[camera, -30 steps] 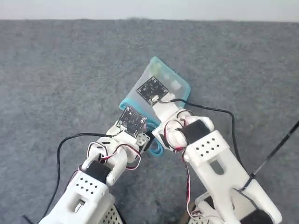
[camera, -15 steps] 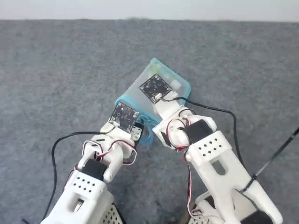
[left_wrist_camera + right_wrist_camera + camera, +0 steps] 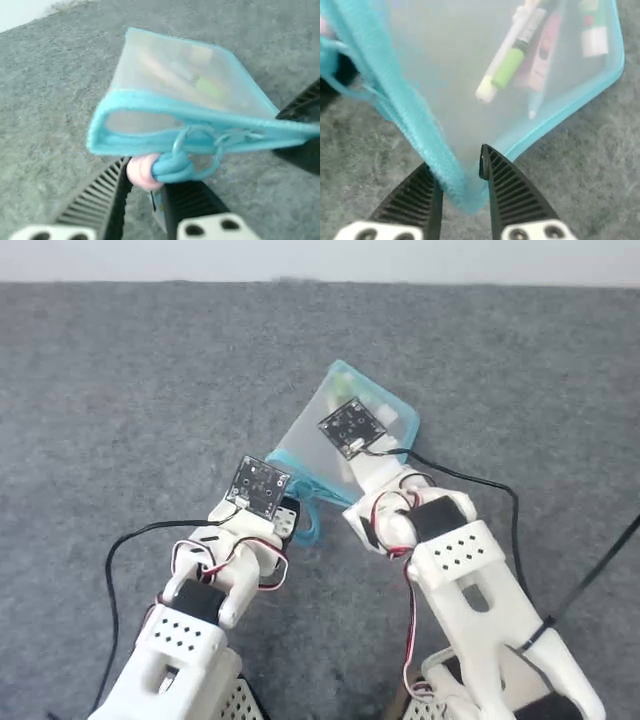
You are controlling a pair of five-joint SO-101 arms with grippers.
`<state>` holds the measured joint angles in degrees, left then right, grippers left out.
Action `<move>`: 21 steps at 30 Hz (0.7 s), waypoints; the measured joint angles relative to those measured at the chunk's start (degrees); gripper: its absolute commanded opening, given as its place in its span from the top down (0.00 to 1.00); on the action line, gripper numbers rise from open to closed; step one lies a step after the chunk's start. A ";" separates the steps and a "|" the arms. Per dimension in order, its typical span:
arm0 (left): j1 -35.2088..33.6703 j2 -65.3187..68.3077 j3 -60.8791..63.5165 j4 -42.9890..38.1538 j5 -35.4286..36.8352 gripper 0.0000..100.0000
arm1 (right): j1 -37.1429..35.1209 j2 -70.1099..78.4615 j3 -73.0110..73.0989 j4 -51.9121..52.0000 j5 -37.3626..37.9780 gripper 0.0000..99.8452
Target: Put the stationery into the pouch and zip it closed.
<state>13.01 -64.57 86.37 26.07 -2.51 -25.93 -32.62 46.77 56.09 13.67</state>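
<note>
Now left gripper [image 3: 148, 176], pinching the teal zip pull [image 3: 172, 167], has drawn leftward from right gripper [image 3: 458, 172], which clamps the pouch [image 3: 315, 435] corner at high-view centre; stationery [image 3: 510, 65] sits inside, mouth apparently still part open, so zipping looks unfinished.

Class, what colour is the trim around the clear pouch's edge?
Light blue. The trim on the pouch shows best in the left wrist view.

High view: the right arm's camera board [image 3: 352, 428] sits over the pouch [image 3: 315, 432], hiding its middle. Left wrist view: the stationery [image 3: 197, 80] inside is just a smear, the zip pull [image 3: 167, 167] in the left gripper [image 3: 145, 177] blurred too. Right wrist view: the green-gripped pen [image 3: 509, 64] runs off the edge.
</note>
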 measured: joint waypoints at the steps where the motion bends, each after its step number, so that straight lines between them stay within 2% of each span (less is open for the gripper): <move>1: 0.00 0.00 0.00 0.00 0.00 0.99 | 0.53 0.09 0.00 0.00 0.09 0.99; 11: -0.09 0.00 0.00 0.00 0.00 0.99 | 5.89 2.20 0.09 -3.25 0.09 0.99; 21: 0.00 0.00 0.00 0.00 0.00 0.99 | 16.09 20.57 -9.67 -5.54 0.26 0.99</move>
<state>13.01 -64.57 86.37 26.07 -2.51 -9.85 -12.04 37.10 50.55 13.93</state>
